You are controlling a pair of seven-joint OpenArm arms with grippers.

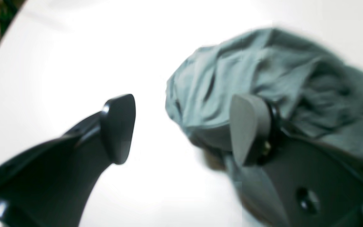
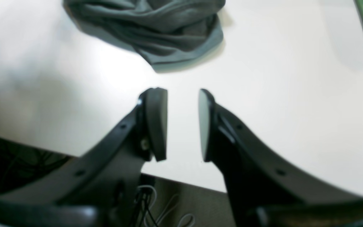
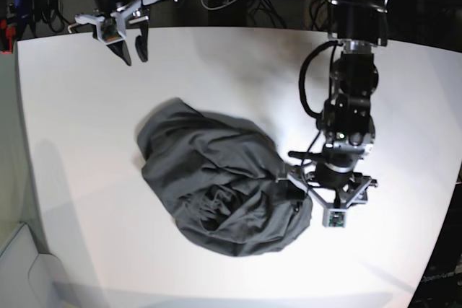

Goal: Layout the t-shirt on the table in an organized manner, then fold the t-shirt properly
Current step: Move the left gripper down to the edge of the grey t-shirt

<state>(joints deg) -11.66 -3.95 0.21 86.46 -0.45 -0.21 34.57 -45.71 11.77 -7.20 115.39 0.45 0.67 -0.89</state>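
So the dark charcoal-grey soft fabric t-shirt (image 3: 220,192) is sitting in a crumpled heap roughly mid-way across the big white smooth worktop (image 3: 72,178), nowhere near laid out yet. No sleeve, collar or hem is readable in that pile, at least not that I can pick out.

The left tool (image 1: 181,126) is right at the shirt's edge, jaws spread wide with nothing between them. In its wrist view one pad (image 1: 247,129) looks to be over the bunched cloth and the other is over bare worktop beside the shirt; I can't tell if it's touching the fabric. The right tool (image 2: 183,124) is well away from the shirt, up near the worktop's far edge, jaws a little apart and empty.

What worries me from here: closing on a lump like this, the left tool will probably pinch several layers at once, so lifting would drag the whole wad instead of opening it. Grab too little and the soft knit just slips out. And with the right tool that far from the shirt, nothing pins the other side, so any pull likely slides the heap across the slick worktop rather than spreading it.
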